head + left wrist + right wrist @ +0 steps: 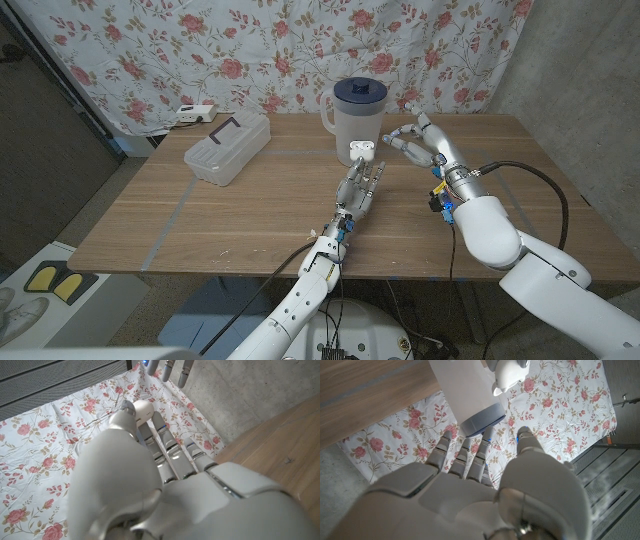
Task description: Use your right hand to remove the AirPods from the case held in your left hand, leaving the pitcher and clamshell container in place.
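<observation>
My left hand (pixel 360 187) reaches level over the middle of the table and holds a small white AirPods case (pixel 362 150) at its fingertips. The case's lid looks open, and I cannot tell what is inside. In the left wrist view the case (pixel 145 409) peeks out above my left hand (pixel 150 475). My right hand (pixel 420 141) hovers just right of the case, fingers apart and holding nothing. From the right wrist camera, the case (pixel 510 375) lies beyond my right hand (pixel 470 490). The translucent pitcher (pixel 358 115) with a blue lid stands right behind the case.
A clear clamshell container (pixel 228 148) with a dark handle sits at the table's back left. A white power strip (pixel 195 113) lies behind it by the floral curtain. The pitcher (pixel 465 385) stands close beyond both hands. Bare wood (pixel 240 220) spreads toward the front left.
</observation>
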Robot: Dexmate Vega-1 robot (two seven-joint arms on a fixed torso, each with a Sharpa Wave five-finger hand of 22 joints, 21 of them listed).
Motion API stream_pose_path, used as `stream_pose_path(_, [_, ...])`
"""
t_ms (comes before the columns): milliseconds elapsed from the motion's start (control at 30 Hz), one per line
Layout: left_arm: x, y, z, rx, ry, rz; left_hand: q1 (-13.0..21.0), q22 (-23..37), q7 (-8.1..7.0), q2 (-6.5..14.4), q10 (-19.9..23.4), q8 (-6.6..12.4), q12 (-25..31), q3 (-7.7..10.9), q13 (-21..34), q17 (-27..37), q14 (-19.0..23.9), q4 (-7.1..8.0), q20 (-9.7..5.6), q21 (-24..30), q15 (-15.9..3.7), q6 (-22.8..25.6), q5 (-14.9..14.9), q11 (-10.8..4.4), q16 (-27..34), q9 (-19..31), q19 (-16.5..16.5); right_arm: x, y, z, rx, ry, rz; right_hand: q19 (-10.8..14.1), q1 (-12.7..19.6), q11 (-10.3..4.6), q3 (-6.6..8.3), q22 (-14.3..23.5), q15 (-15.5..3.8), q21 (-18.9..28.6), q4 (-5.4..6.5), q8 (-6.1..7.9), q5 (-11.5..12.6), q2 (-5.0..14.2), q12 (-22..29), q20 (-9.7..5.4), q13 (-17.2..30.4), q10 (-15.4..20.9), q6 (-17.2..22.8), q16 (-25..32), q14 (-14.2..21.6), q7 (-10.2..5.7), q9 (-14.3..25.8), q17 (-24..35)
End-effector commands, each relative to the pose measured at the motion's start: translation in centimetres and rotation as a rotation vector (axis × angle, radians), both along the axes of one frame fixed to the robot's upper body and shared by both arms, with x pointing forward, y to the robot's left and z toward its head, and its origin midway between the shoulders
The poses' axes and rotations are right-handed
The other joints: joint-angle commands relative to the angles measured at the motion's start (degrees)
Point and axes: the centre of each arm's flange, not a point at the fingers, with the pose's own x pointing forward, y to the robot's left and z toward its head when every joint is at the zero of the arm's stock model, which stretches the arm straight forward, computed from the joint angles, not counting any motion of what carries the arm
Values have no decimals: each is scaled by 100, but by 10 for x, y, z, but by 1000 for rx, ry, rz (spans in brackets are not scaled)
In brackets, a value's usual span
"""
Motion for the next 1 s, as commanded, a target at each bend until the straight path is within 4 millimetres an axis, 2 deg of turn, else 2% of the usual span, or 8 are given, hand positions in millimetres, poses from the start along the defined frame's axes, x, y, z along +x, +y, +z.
stream_pose_path(33, [0,-2,-2,1,8,-5,-83,24,143,175,186,206,20,70,1618,20,124,7,-10,25,-69,195,39,-92,22,274,27,1,8,11,-78,8,-6,6,86,41,35,13,-116,3,-29,-6,39,-8,-22,-16,13,15,-81,35,-12,8,7,12])
stream_pose_path(400, [0,-5,-3,8,5,-8,-64,25,145,153,238,233,-7,71,1637,35,162,-12,-26,26,-74,241,35,-86,39,249,33,5,17,19,-154,39,-2,4,190,63,72,13,-116,5,-63,-14,64,-15,-74,-36,-28,48,-135,55,8,31,7,-3])
stream_pose_path(733, [-1,-5,-3,7,0,-12,-60,26,160,151,263,246,-44,81,1664,34,182,-13,-28,23,-75,241,34,-83,33,230,28,9,22,26,-203,51,8,15,222,154,80,13,-114,10,-48,-17,76,-17,-120,-43,-58,71,-172,77,15,58,7,-6])
stream_pose_path(1000, [-3,-3,0,17,-6,-9,-49,27,146,141,278,258,-68,86,1687,39,206,-20,-35,21,-75,239,35,-80,35,223,27,7,23,34,-237,39,9,5,244,123,83,13,-90,6,-42,-17,87,-25,-146,-23,-53,68,-195,81,-9,71,6,-10])
